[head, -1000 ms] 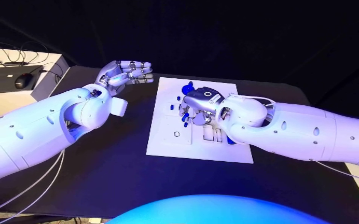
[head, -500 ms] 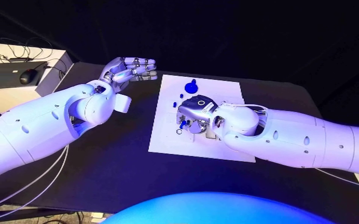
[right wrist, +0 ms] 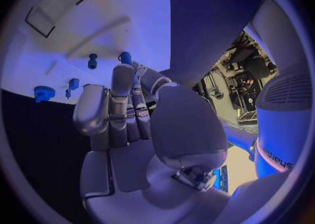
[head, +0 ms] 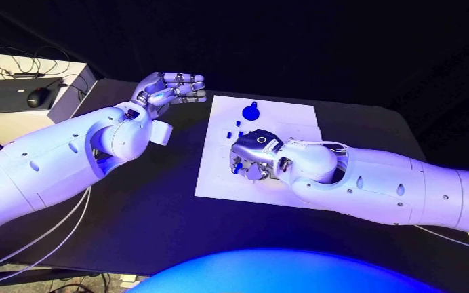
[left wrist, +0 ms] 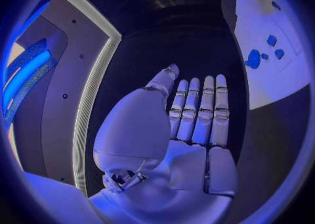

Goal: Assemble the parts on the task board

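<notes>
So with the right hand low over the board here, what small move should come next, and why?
Probably lowering the right hand to fit the small blue peg into the board. It hovers low over the task board with the peg gripped in its fingertips, while the left hand is held off the board.

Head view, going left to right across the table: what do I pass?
Mouse → left hand → small blue parts near the task board's left edge → right hand over the board.
</notes>
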Controlling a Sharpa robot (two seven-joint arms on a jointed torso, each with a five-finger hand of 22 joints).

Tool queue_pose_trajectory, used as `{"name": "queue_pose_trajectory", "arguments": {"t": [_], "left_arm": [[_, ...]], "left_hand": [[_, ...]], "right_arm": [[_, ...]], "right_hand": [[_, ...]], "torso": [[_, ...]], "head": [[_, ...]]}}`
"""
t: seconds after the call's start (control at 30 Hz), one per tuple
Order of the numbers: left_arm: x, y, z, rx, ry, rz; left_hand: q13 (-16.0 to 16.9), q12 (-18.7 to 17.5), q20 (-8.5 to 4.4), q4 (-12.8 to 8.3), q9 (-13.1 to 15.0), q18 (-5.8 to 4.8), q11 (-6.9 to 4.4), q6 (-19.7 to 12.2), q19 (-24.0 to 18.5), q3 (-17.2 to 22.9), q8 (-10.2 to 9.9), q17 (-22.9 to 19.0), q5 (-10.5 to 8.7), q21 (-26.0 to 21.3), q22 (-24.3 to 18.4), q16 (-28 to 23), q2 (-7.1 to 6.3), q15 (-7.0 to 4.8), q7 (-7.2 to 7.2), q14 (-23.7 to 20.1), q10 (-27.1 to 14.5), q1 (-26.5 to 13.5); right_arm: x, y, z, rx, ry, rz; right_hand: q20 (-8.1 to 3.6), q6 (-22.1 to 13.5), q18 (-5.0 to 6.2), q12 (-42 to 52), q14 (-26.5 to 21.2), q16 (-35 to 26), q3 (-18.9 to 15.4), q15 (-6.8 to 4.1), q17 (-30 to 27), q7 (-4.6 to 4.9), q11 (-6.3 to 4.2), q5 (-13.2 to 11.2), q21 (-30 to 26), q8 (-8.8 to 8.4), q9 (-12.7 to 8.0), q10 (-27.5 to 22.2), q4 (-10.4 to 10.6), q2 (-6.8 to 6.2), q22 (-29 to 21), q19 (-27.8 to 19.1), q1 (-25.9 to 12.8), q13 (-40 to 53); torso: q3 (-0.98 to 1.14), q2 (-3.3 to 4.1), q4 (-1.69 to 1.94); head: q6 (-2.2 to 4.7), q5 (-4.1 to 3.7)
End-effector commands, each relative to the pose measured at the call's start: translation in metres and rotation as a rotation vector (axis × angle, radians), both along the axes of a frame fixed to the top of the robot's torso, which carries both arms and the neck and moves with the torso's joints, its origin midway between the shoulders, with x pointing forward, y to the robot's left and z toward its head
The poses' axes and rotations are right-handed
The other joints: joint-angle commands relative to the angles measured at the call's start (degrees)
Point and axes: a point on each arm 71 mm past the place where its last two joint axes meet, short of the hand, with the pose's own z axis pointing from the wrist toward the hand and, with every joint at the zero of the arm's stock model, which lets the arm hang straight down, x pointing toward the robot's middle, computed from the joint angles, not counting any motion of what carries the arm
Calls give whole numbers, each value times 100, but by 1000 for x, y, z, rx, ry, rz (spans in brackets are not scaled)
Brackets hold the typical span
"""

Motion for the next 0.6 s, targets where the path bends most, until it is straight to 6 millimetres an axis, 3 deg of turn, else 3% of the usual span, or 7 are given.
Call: {"name": "queue_pose_trajectory", "arguments": {"t": [0.03,0.6], "left_arm": [[-1,-2,1,-11,-2,-15],[-1,-1,1,-10,-1,-14]], "left_hand": [[-5,-8,0,17,-7,-75,-4,2,48,0,0,-6,14,36,-6,32,25,-4,32,-20,-28,47],[-5,-8,0,17,-7,-75,-4,2,48,0,0,-6,14,36,-6,32,25,-4,32,-20,-28,47]], "right_arm": [[-2,2,-2,-15,-4,9],[3,2,-4,-20,-54,-4]], "right_hand": [[-49,32,-20,28,-32,26,-2,-5,5,10,-368,23,21,-6,-2,794,-33,235,807,382,181,26],[-50,36,-18,28,-30,27,11,-6,13,9,-369,19,38,-5,-2,798,-58,240,811,385,168,26]], "torso": [[-4,0,0],[-5,-1,2]], "head": [[-7,8],[-17,1]]}}
